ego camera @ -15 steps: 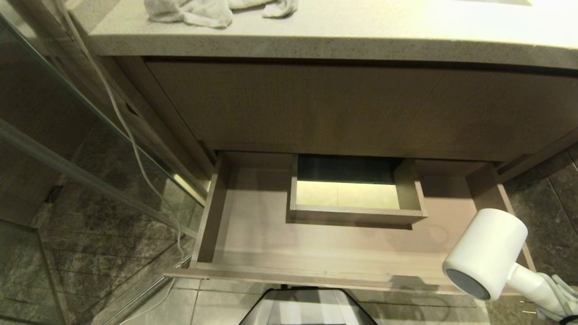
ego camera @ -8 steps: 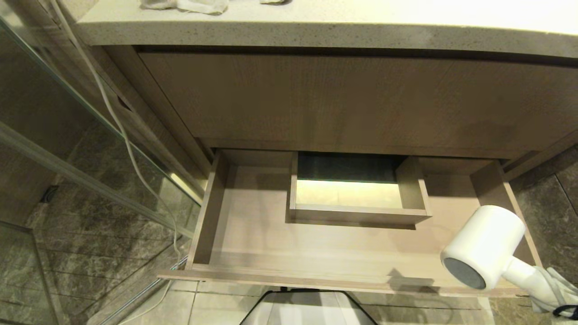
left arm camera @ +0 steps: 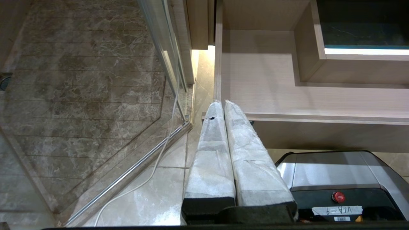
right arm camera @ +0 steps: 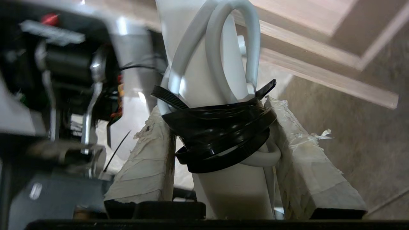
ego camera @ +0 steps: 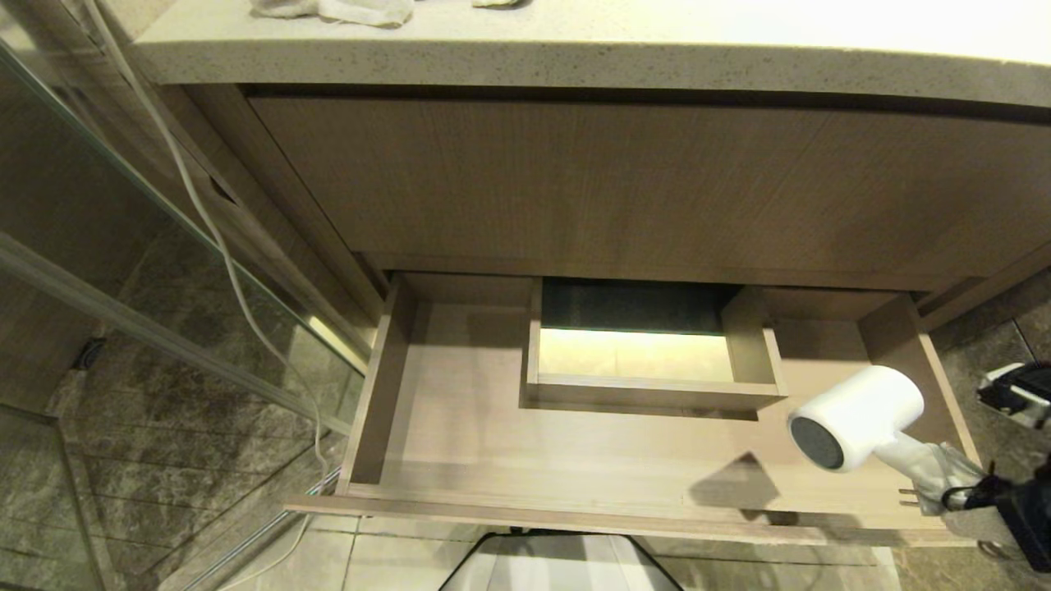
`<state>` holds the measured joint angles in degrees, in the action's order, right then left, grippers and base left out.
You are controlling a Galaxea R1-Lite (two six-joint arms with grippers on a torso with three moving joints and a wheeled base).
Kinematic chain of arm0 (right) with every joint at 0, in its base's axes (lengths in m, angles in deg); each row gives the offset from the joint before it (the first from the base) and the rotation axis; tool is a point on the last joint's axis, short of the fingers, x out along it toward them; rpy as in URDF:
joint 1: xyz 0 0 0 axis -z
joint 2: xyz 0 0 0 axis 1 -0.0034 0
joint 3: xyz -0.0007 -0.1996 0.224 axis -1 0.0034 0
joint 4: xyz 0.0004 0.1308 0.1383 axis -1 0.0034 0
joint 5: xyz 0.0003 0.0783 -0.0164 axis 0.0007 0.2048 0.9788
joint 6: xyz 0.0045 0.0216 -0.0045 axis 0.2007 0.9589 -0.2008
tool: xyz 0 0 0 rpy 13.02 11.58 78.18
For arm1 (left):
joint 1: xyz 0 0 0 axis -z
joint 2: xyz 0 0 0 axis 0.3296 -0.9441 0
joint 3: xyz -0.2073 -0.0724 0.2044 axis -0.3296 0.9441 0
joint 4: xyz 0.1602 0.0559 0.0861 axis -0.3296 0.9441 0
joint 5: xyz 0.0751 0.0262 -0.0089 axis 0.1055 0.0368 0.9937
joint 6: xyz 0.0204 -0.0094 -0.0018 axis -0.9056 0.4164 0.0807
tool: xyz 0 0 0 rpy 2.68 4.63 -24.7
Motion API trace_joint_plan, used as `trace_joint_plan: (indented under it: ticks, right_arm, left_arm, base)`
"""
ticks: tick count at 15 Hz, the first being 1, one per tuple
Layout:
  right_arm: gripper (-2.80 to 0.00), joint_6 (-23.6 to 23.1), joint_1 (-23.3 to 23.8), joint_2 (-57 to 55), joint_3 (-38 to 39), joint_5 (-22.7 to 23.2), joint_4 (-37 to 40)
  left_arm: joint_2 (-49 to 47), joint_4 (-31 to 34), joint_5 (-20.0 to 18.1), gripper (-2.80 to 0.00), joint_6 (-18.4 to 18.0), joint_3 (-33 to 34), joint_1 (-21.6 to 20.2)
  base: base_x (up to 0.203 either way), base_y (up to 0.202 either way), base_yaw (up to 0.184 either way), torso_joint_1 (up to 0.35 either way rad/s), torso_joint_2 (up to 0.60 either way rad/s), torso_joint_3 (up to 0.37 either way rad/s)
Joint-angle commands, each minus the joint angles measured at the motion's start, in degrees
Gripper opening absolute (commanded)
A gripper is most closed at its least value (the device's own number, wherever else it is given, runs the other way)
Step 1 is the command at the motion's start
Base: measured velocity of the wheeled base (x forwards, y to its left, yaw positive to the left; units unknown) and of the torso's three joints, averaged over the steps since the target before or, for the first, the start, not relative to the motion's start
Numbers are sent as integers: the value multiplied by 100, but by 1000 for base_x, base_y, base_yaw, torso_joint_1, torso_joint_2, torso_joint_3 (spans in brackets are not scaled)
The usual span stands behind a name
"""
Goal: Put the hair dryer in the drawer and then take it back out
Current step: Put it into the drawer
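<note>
The white hair dryer hangs over the right end of the open light-wood drawer, its barrel lying nearly level with the grey grille facing the front left. My right gripper is shut on its slim handle, just above the drawer's front right corner. In the right wrist view the handle sits between the two tape-wrapped fingers, with the looped white cord bound on by black ties. My left gripper is shut and empty, parked low by the drawer's front left corner.
A boxed rectangular cutout fills the drawer's back middle. Above it are a taller wood panel and a stone countertop with a towel. A long white cable hangs along the glass door. My base is below the drawer front.
The hair dryer has moved left and further in over the drawer, its barrel tipping more level. The right arm has come into view at the right edge. The view itself shifted slightly.
</note>
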<state>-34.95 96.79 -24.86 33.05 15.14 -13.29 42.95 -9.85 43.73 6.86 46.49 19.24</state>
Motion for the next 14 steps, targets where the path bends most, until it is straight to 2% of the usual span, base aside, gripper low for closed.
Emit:
trace_joint_plan:
  ticks: [1, 4, 8, 11, 14]
  right_arm:
    - [-280, 246, 87, -1395, -138, -183, -351]
    - [-280, 621, 169, -2682, -663, -322, -889]
    - [-280, 745, 395, -3989, -1868, -413, -1234]
    - [-280, 626, 779, -4656, -2785, -438, -1306]
    - [-280, 334, 1080, -4902, -3145, -445, -1315]
  left_arm:
    - [0, -1, 2, -280, 0, 0, 0]
    - [0, -1, 2, -280, 0, 9, 0]
    - [0, -1, 2, -280, 0, 9, 0]
    - [0, -1, 2, -280, 0, 9, 0]
    - [0, -1, 2, -280, 0, 9, 0]
  base:
    - [0, 0, 0, 0, 0, 0]
    - [0, 0, 0, 0, 0, 0]
    - [0, 0, 0, 0, 0, 0]
    - [0, 0, 0, 0, 0, 0]
    - [0, 0, 0, 0, 0, 0]
